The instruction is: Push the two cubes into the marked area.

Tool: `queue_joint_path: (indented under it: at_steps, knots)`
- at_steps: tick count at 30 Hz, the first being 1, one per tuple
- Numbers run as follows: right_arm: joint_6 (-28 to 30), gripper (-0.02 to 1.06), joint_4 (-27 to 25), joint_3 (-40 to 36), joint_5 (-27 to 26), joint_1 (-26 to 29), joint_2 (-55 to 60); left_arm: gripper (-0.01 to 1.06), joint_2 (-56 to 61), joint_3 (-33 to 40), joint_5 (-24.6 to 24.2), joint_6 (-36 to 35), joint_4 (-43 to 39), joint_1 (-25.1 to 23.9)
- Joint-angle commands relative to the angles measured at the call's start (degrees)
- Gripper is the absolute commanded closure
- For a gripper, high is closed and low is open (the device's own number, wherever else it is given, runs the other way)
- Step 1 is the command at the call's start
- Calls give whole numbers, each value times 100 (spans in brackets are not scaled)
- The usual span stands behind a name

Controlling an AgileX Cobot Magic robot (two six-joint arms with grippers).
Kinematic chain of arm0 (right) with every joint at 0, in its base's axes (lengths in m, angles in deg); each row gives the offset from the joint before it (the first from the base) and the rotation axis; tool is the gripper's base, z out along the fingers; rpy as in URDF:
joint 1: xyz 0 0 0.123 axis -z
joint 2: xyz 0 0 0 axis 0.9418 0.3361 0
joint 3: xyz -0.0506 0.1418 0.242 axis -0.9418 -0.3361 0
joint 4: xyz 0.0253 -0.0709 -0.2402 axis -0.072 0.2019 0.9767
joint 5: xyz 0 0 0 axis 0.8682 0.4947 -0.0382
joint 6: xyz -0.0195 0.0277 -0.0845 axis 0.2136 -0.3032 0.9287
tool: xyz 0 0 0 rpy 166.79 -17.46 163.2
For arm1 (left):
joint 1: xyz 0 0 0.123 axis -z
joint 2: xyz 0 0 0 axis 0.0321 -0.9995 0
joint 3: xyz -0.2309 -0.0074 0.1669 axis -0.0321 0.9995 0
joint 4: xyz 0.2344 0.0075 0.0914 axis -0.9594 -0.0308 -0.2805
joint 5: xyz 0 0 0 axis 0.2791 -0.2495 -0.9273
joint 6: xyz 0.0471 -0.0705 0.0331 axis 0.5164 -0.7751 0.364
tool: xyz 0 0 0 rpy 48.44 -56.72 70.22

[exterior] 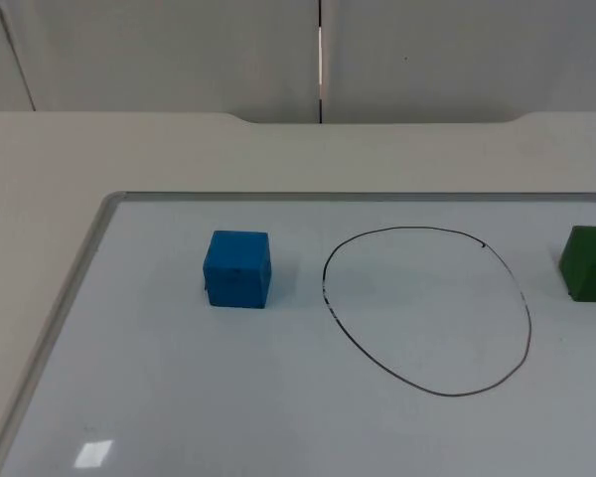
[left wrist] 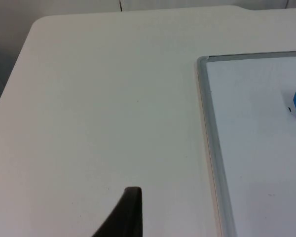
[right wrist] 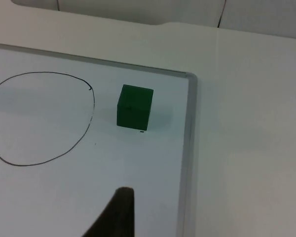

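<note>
On the white bench (exterior: pixel 129 149) lies a whiteboard (exterior: pixel 179 397); blue foam cube (exterior: pixel 237 269) and green foam cube (exterior: pixel 589 263) flank the drawn black oval (exterior: pixel 427 310), both unpushed. Next: approach a cube; whether either gripper's jaws are apart, I cannot tell.

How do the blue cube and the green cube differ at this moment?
The blue cube is blue and sits to the left of the drawn outline; the green cube is green and sits to its right. Both rest on the whiteboard, outside the outline and untouched.

Open whiteboard (exterior: pixel 179 397) is lying all around the drawn ring (exterior: pixel 427 310); blue cube (exterior: pixel 237 269) is sitting left of it, green cube (exterior: pixel 589 263) right.
</note>
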Motion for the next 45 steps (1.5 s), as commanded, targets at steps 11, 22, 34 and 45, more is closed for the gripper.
queue_joint_path:
  at_steps: [11, 22, 34, 45]
  knots:
    - [-14, -1, -2, -50, -13, 34, -26, 0, 16, 33, 54, 11, -42, -22]
    - [-73, -1, -58, -50, -3, 34, -26, 0, 16, 33, 54, 11, -42, -22]
    - [-300, -1, -58, -50, -3, 34, -26, 0, 16, 33, 54, 11, 146, -22]
    - [-300, -1, -58, -50, -3, 34, -26, 0, 16, 22, 66, 11, 146, -22]
